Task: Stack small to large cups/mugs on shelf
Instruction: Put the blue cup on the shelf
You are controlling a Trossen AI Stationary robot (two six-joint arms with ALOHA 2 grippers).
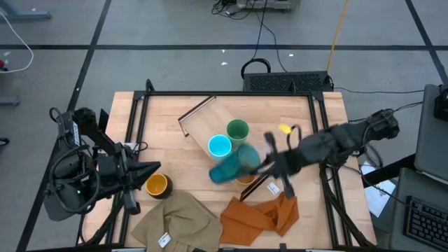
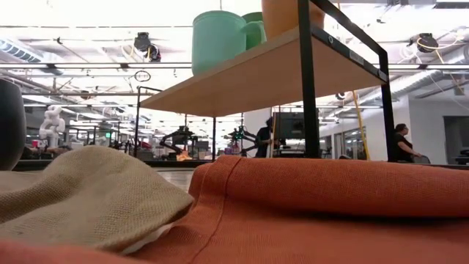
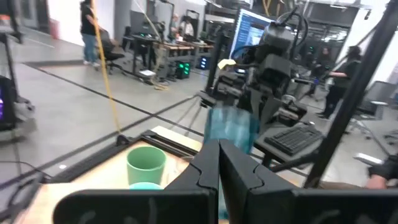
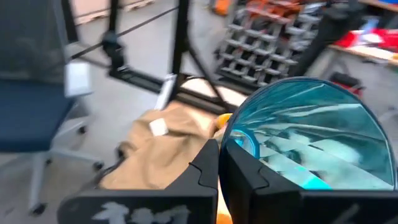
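Blurring over the shelf (image 1: 210, 119), right fingers (image 4: 217, 155) pinch teal cup (image 1: 231, 166); left fingers (image 3: 219, 163) closed.

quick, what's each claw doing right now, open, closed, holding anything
Left claw: closed, holding nothing, parked at the table's left edge.
Right claw: closed on the rim of the ribbed teal cup, carrying it above the shelf.

1. Even, bright overhead light falls on the surface (image 1: 175, 133); shadows there are soft and faint.
2. In the low view, ceiling lights glare white above the shelf (image 2: 264, 73).
3. The teal cup (image 1: 234, 165) is smeared by motion blur.
4. Both wrist views are soft, their backgrounds blurred.
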